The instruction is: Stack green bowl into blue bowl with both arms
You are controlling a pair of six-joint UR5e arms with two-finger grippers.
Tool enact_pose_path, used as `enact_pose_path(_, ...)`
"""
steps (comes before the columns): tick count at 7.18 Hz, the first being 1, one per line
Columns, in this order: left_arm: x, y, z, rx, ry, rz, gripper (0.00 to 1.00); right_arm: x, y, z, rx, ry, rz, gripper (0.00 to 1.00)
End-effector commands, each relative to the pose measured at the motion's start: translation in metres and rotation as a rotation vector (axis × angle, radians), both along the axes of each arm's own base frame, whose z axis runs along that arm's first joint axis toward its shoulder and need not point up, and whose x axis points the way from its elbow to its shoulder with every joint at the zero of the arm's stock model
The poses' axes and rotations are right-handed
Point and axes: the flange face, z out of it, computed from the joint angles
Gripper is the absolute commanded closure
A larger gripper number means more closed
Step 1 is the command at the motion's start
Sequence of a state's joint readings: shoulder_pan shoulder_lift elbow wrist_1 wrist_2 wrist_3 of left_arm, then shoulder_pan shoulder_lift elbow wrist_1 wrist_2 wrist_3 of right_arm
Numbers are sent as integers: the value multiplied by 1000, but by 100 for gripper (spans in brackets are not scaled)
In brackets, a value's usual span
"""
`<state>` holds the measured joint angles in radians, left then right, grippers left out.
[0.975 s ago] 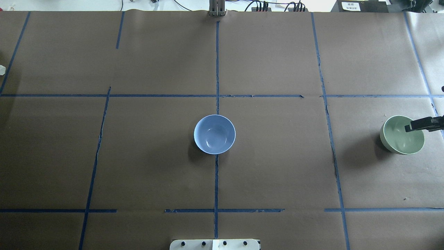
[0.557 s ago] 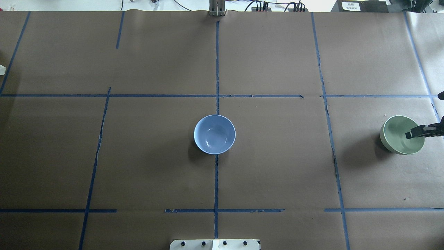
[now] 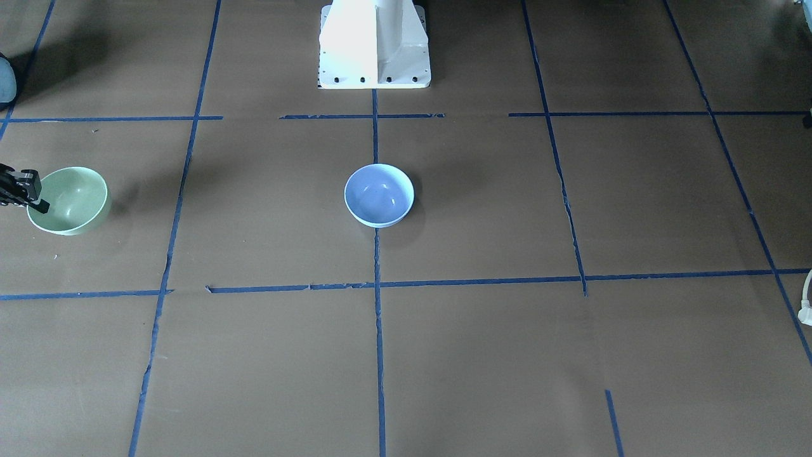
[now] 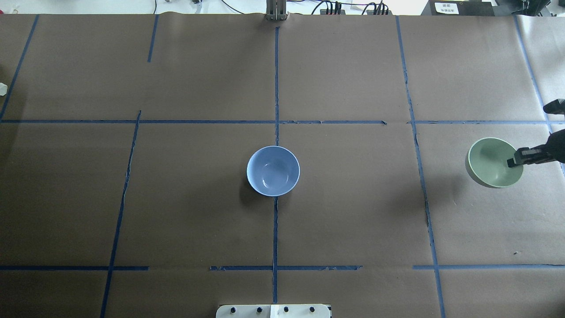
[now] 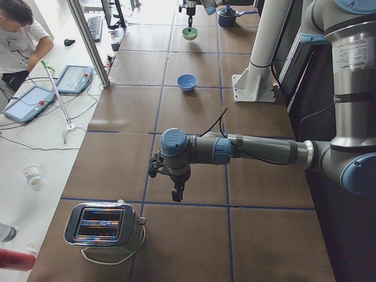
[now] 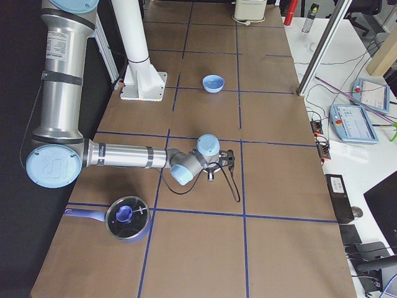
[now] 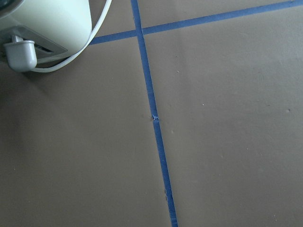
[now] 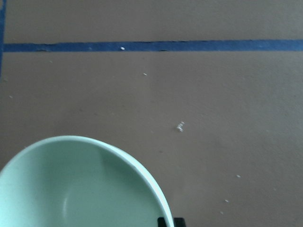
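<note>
The green bowl (image 4: 492,163) is at the table's right side, tilted, with its rim between the fingers of my right gripper (image 4: 513,162). That gripper is shut on the bowl's right rim. The front-facing view shows the same at its left edge, bowl (image 3: 70,200) and gripper (image 3: 35,200). The right wrist view shows the bowl's rim (image 8: 80,189). The blue bowl (image 4: 273,171) stands upright and empty at the table's centre. My left gripper (image 5: 176,192) hangs over the table's left end, far from both bowls. I cannot tell if it is open.
A chrome toaster (image 5: 103,224) with a white cord stands near my left gripper. A lidded saucepan (image 6: 127,217) sits by my right arm. The white pedestal (image 3: 374,44) is in front of the blue bowl. An operator (image 5: 17,35) sits beside the table.
My right gripper drew back to the green bowl's right rim and closed on it. The bowl moved left and slightly away with the gripper. The blue bowl has not moved.
</note>
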<state>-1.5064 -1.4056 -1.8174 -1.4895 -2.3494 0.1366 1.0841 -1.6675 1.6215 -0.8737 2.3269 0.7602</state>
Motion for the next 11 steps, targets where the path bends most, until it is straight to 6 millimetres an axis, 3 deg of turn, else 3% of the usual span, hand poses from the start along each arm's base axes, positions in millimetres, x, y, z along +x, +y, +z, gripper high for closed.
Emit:
enact_pose_path(1,0,-1,0,1,-1,0,0,-53,-49,-119,-124,-22,56,100)
enact_pose_path(3,0,-2,-1,3,-1,0,0,-172,-54,-260,-295,-97,141,98)
enact_pose_path(5,0,-4,2,-3,0,0,0,-286,-14,-356,-362,-65,206,97)
enact_pose_path(6,0,-4,1,-2,1,0,0,-330,14,-394,-391,-58,256,96)
enact_pose_path(7,0,-4,2,-3,0,0,0,-354,33,-416,-405,-74,266,96)
enact_pose_path(8,1,-5,2,-5,0,1,0,-378,46,-412,-393,-52,274,92)
enact_pose_path(9,1,-5,1,-3,2,0,0,-390,46,-404,-380,-29,300,91)
enact_pose_path(11,1,-4,-2,-1,14,-1,0,-396,45,-396,-388,-13,309,91)
